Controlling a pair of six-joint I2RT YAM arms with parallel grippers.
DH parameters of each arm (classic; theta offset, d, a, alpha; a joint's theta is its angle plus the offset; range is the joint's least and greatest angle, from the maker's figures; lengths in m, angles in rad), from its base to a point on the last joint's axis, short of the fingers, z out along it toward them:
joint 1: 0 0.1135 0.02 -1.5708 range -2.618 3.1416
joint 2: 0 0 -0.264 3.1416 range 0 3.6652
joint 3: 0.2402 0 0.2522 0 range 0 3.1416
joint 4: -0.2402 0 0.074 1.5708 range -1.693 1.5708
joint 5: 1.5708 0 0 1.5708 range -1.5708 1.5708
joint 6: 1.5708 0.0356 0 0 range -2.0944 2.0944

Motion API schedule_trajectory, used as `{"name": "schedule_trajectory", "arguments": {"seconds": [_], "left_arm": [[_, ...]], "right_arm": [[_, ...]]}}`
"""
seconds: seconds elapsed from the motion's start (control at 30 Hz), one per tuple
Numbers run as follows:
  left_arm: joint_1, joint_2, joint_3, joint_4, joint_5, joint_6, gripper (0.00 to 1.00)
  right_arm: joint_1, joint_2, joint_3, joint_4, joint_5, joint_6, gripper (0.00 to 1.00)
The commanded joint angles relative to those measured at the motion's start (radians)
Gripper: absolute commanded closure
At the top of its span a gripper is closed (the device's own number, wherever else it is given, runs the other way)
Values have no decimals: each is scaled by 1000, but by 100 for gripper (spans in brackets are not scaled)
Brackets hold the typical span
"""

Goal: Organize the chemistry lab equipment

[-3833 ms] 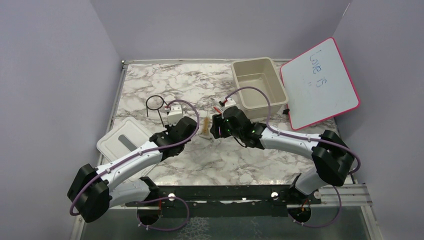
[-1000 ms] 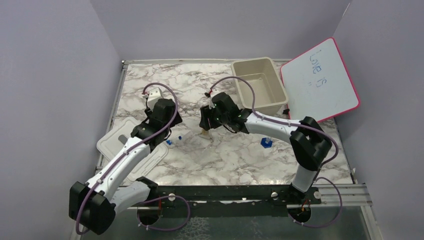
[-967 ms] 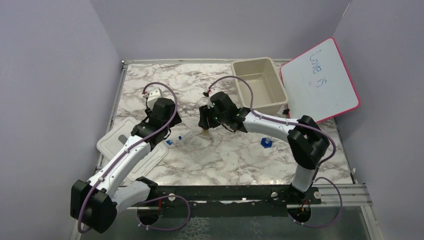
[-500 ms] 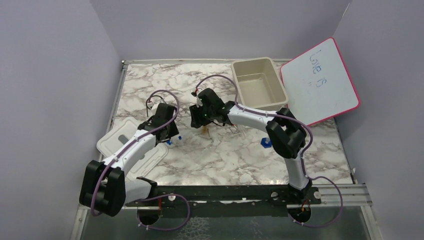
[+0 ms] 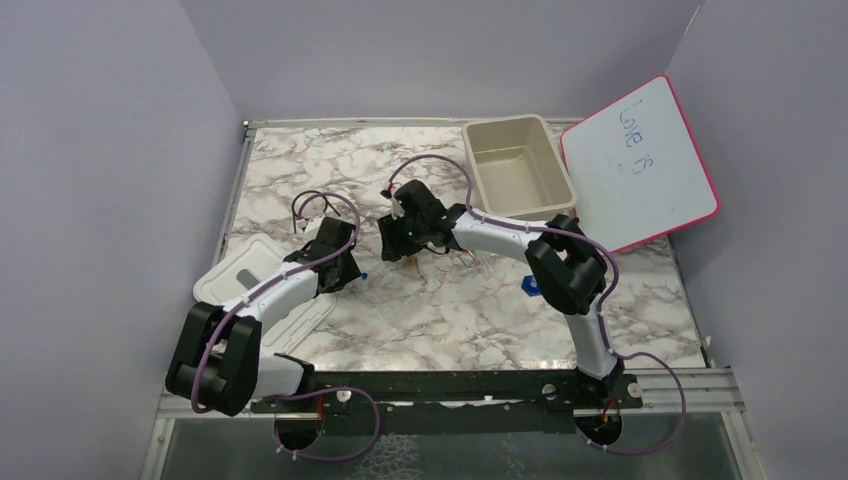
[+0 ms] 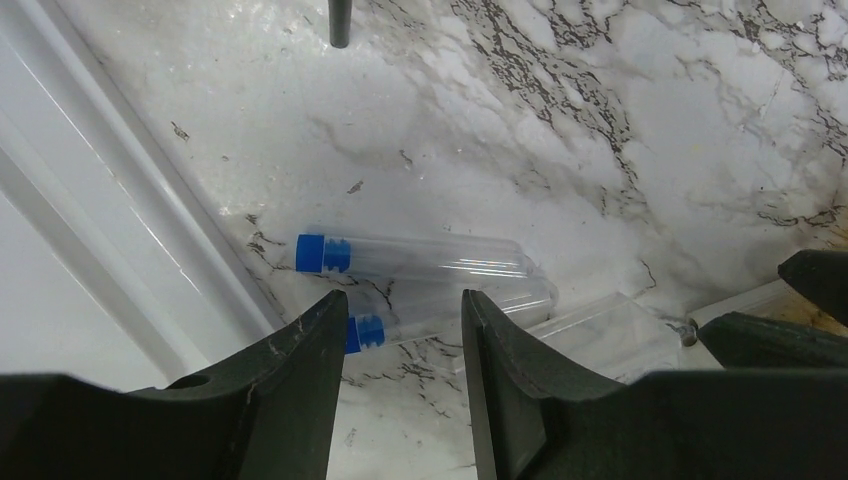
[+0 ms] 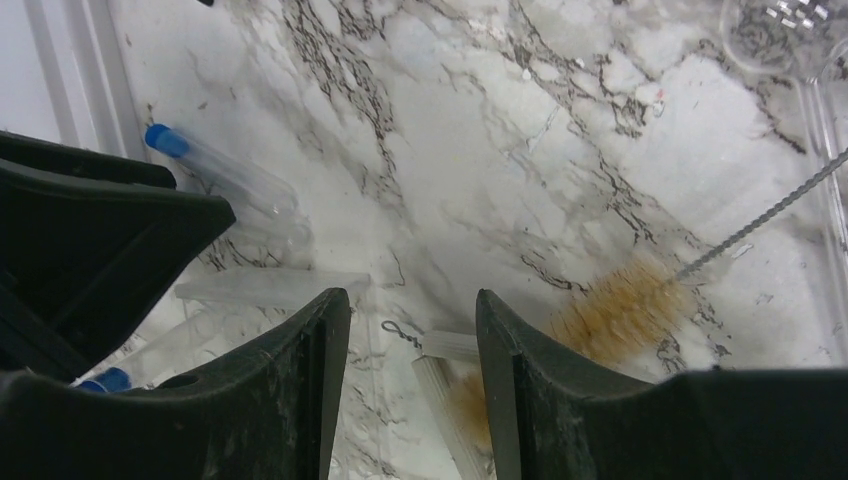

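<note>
Just btwn left pincer [image 6: 402,312] tips: blue-capped tube [image 6: 500,298].

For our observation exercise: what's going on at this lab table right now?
A robot is tidying lab equipment. The left gripper hangs low over two blue-capped clear tubes beside the white lid, jaws open. The right gripper hovers near the wire brush, jaws open, holding nothing. The beige tub looks empty.

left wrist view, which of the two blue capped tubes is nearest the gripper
The lower tube, whose body crosses the open gap of the left gripper; the upper tube lies parallel, just beyond the fingertips.
</note>
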Motion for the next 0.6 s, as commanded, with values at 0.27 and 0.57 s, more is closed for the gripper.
{"name": "schedule_trajectory", "arguments": {"seconds": [0.27,0.57], "left_arm": [[14,-28,-25,105,-76,-24,51],[19,-62,-28,116,-131,-65,50]], "right_arm": [[-1,-76,-65,23,-15,-7,45],[-1,-136,-90,31,-3,3,46]]}}
